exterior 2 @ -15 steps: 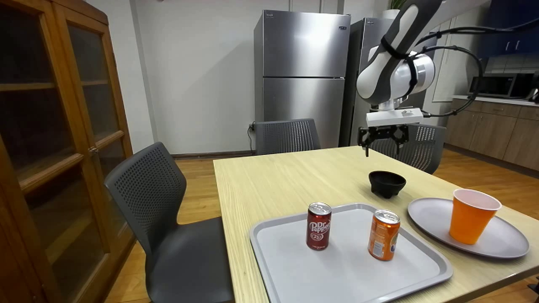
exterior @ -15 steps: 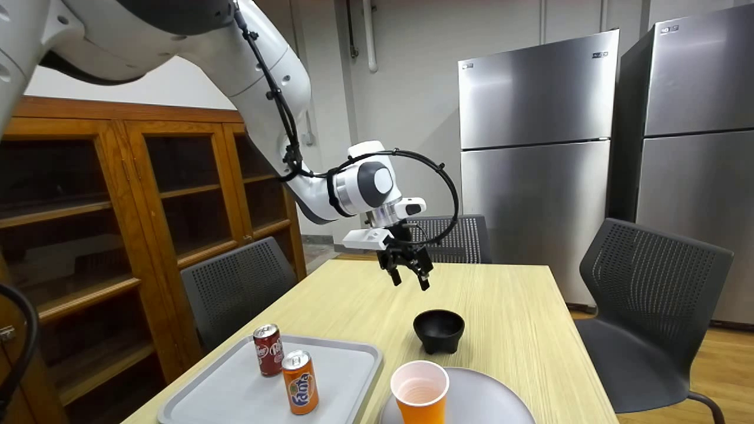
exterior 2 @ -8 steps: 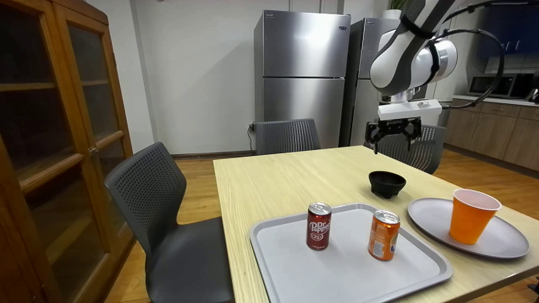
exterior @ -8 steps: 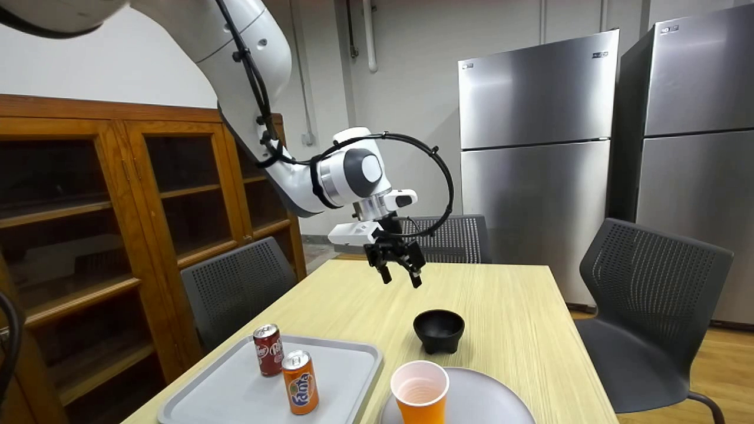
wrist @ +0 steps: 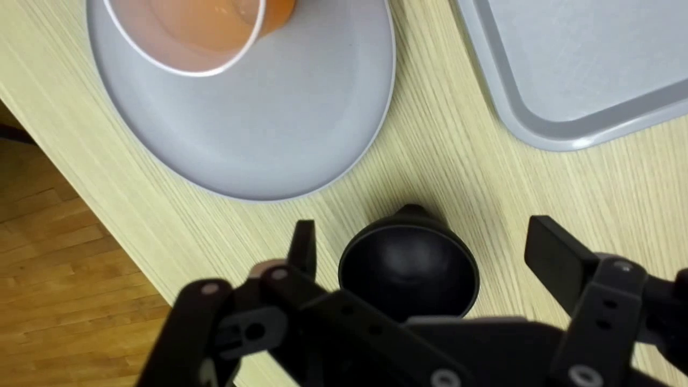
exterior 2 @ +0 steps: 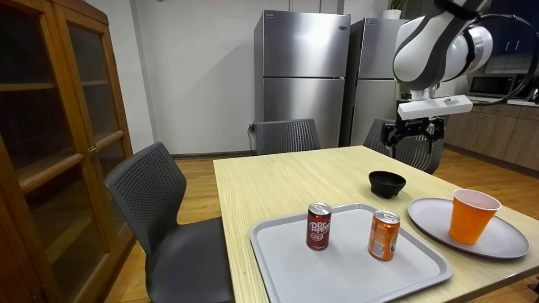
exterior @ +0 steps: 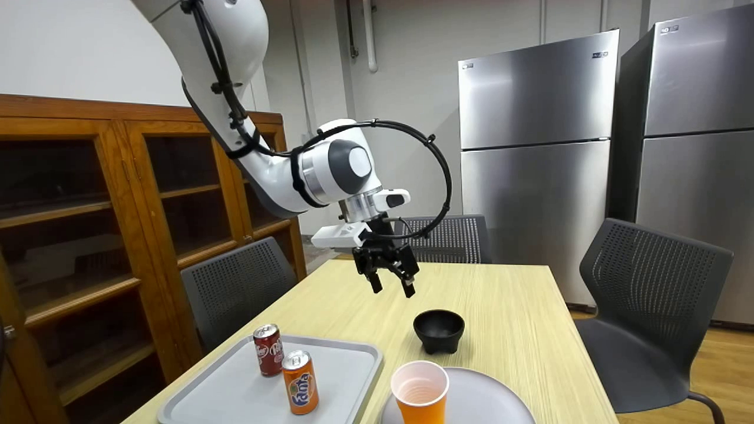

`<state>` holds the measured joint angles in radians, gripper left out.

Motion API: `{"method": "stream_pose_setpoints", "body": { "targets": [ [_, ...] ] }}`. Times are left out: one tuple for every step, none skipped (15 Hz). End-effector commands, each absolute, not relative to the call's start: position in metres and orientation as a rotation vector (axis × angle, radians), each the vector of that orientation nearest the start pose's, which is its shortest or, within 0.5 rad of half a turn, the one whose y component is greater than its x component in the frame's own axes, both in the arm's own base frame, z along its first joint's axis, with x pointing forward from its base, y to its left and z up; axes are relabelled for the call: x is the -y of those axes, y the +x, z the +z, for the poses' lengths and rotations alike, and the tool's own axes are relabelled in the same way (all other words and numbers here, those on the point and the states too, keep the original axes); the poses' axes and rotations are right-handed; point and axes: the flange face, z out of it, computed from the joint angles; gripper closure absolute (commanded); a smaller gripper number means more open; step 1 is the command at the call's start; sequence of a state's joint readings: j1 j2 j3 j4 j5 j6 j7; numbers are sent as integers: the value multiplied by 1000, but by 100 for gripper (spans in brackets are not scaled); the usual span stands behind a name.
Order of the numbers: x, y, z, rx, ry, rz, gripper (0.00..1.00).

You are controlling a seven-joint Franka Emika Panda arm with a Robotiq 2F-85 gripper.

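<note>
Black bowl (wrist: pixel 408 269) stands upright on the table (wrist: pixel 183 231), round mouth facing up, its axis vertical; in the wrist view one foot (wrist: pixel 413 211) juts out at 12 o'clock. There a grey plate (wrist: pixel 301 134) lies near at the bowl's 10 to 11 o'clock, bearing an orange cup (wrist: pixel 199 32), and a grey tray (wrist: pixel 510 107) turns a rounded corner toward it at 1 to 2 o'clock. The table's edge slants past at 8 o'clock, floor (wrist: pixel 80 290) beyond. In an exterior view the gripper (exterior: pixel 392 288) hangs above the table at the bowl's 10 to 11 o'clock, apart from it, spread wide and gripping nothing; the table stretches from the bowl toward 9, 12 and 3 o'clock. A Dr Pepper can (exterior 2: pixel 318 227) and a Fanta can (exterior: pixel 300 383) stand upright on the tray.
</note>
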<state>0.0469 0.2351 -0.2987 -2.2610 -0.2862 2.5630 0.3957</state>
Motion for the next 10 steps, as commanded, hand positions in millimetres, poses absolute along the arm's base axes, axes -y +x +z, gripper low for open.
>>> {"method": "stream_pose_setpoints", "body": {
  "targets": [
    [133,502,276,-724,-3286,-153,0],
    [135,497,275,-741,-3282,-144,0],
    [137,493,274,-757,-3278,-136,0],
    [139,489,272,-773,-3272,-127,0],
    [141,486,270,-791,-3265,-118,0],
    [143,482,267,-806,-3258,-105,0],
    [145,479,263,-820,-3252,-89,0],
    [147,476,260,-832,-3246,-75,0],
    [148,473,256,-844,-3242,-58,0],
    [149,470,252,-855,-3238,-42,0]
  ]
}}
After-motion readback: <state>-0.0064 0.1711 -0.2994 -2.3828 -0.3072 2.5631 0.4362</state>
